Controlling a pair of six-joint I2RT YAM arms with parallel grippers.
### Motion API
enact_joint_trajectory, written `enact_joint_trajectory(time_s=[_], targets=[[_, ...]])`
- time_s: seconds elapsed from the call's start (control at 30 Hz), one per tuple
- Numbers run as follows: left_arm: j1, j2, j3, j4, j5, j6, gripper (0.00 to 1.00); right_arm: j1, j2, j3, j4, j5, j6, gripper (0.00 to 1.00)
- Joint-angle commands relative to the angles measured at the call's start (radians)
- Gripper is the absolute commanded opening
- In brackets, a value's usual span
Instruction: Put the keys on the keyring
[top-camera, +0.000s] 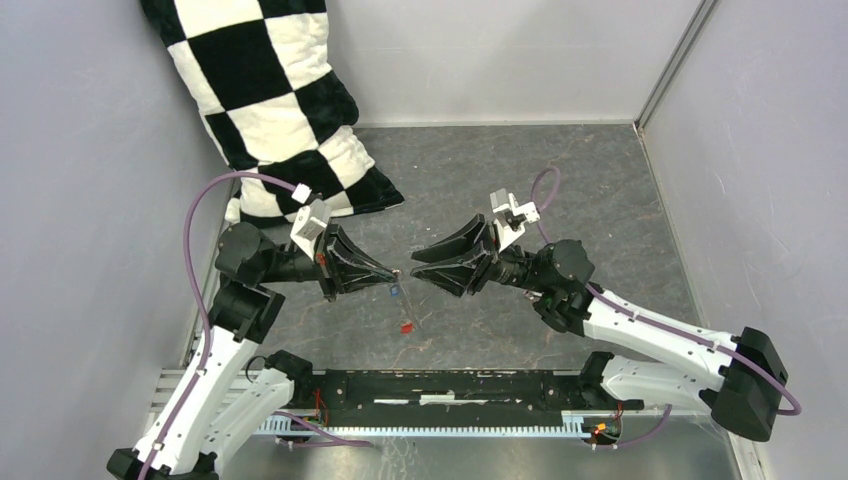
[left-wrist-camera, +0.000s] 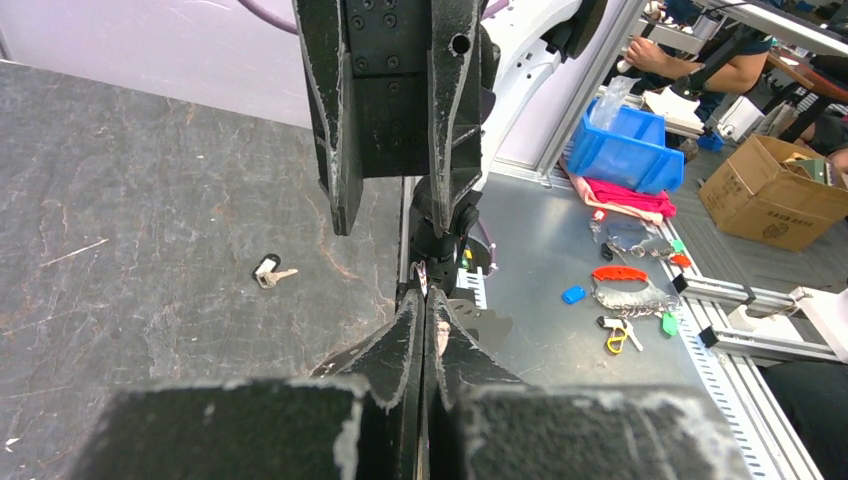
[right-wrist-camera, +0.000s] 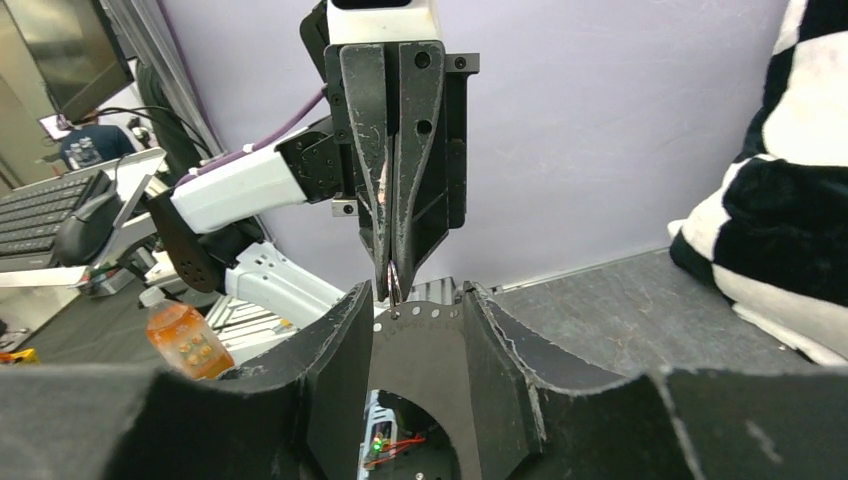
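Above the grey surface (top-camera: 560, 200), in the top view, the left tool (top-camera: 391, 272) and the right tool (top-camera: 414, 267) are seen tip to tip, nearly touching. A blue key (top-camera: 397, 291) is seen just beneath the tips, and a red key (top-camera: 406, 326) lower, nearer the arm bases. A faint thin wire (top-camera: 411, 308), seemingly the keyring, is traced between them. Whether the red key hangs or lies flat cannot be told. A checked cushion (top-camera: 270, 90) is propped in the far left corner.

In the left wrist view, the left tool's fingers are pressed together on a thin metal piece (left-wrist-camera: 421, 276); whether it is key or ring cannot be told. The right tool is shown facing it, fingers held apart. A dark-and-white key (left-wrist-camera: 268, 270) lies on the surface, well apart from both.

In the right wrist view, the right tool's fingers (right-wrist-camera: 345, 350) are partly open, and the left tool is seen clamped on the metal piece.
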Motion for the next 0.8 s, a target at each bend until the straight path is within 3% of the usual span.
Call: enact_joint_trajectory(time_s=[0.0,0.33,0.57,0.7,0.77], targets=[[-0.006,-0.012,0.01,0.061,0.001,-0.014,0.02,-0.005,0.033,0.016,0.098,-0.066,0.063,0.44],[-0.006,-0.007,0.008,0.065,-0.015,-0.02,0.02,-0.003,0.072,0.033,0.153,-0.117,0.095,0.45],[-0.006,0.006,0.005,0.068,-0.035,-0.022,0.02,-0.002,0.108,0.045,0.204,-0.127,0.125,0.28],[-0.006,0.007,0.005,0.068,-0.04,-0.026,0.02,0.004,0.113,0.053,0.194,-0.127,0.112,0.31],[-0.006,0.005,0.004,0.068,-0.037,-0.026,0.02,0.004,0.108,0.056,0.185,-0.118,0.097,0.23]])
